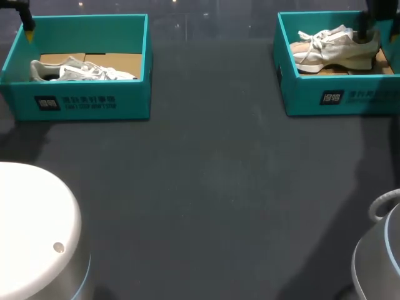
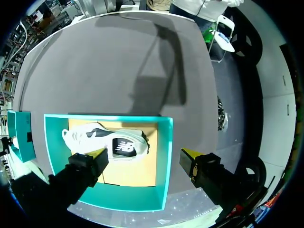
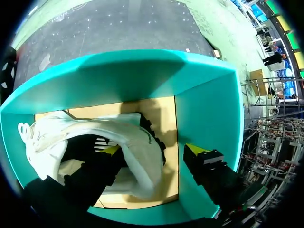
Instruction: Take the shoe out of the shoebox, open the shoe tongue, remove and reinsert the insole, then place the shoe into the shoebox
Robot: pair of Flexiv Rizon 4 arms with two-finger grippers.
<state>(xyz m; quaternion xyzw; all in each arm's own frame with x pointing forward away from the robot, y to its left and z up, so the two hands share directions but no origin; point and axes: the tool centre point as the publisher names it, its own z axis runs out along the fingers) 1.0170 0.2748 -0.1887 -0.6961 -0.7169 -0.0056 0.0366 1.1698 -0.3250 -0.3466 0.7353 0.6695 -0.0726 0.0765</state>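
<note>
**Spotter 1:** Your right gripper (image 3: 154, 151) is down inside the open teal cardboard shoebox on the right (image 1: 340, 97), at the heel end of the pale beige fabric shoe with white laces (image 1: 334, 47). One yellow-tipped finger (image 3: 111, 149) sits in the shoe's mouth. The other finger (image 3: 198, 153) stands outside the heel, with a strip of brown cardboard box floor (image 3: 171, 123) showing between it and the shoe.

**Spotter 2:** So your right gripper is spread. The heel wall is between its fingers but not pinched. That shoe lies in its box with the laced end toward the counter's middle and the heel toward the outer wall.

**Spotter 1:** Your left gripper (image 2: 143, 154) hangs over the matching teal cardboard shoebox on the left (image 1: 87, 103). Its fingers are wide apart and hold nothing. One is above the box's inside, the other is beyond the side wall, and that wall runs between them.

**Spotter 2:** In that box you have a white and grey shoe with a dark side patch (image 2: 107, 142), lying on the brown cardboard bottom. It is ahead of the finger that is over the box, and in the head view it lies along the box's near wall. Both boxes stand at the far side of the dark grey counter (image 1: 212, 187), well apart from each other.
</note>
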